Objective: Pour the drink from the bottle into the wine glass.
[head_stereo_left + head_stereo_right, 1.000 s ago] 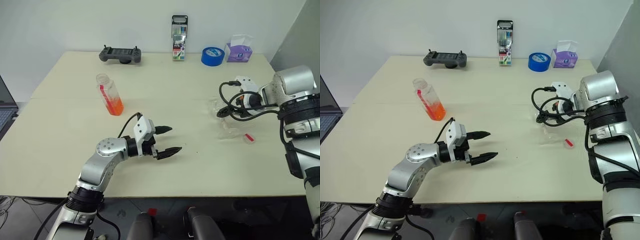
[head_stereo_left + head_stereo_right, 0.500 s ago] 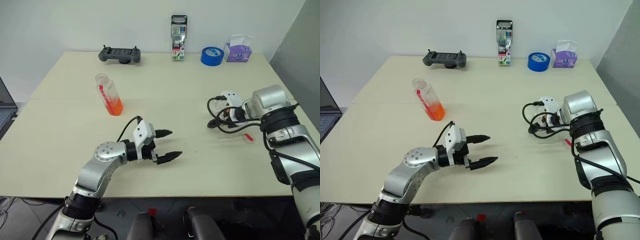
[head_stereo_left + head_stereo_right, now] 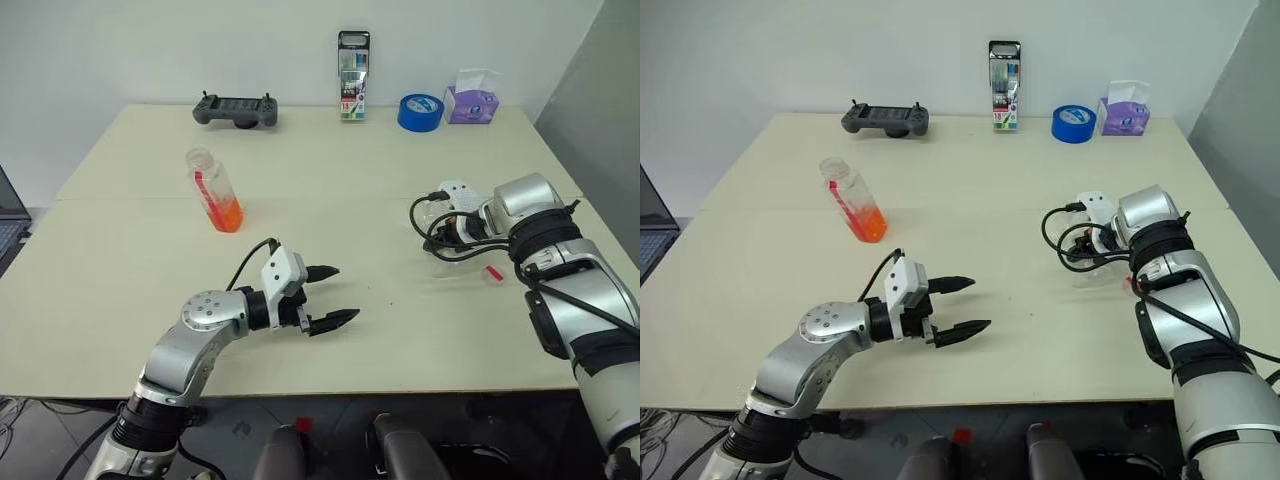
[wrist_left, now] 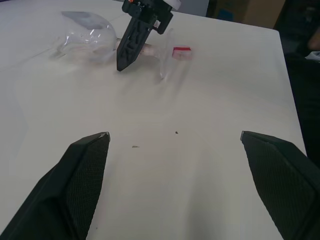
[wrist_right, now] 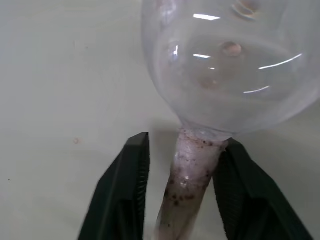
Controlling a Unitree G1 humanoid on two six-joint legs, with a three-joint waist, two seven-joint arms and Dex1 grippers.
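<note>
Both right gripper [image 5: 182, 192] jaws flank the wine glass [image 5: 227, 70] stem; left gripper [image 3: 332, 296] jaws spread.

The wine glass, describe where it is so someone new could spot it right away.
On the beige table, look near its right edge, under the right gripper. The wine glass lies on its side there, stem between the fingers. It is clear and empty, unlike the small red cap beside it.
</note>
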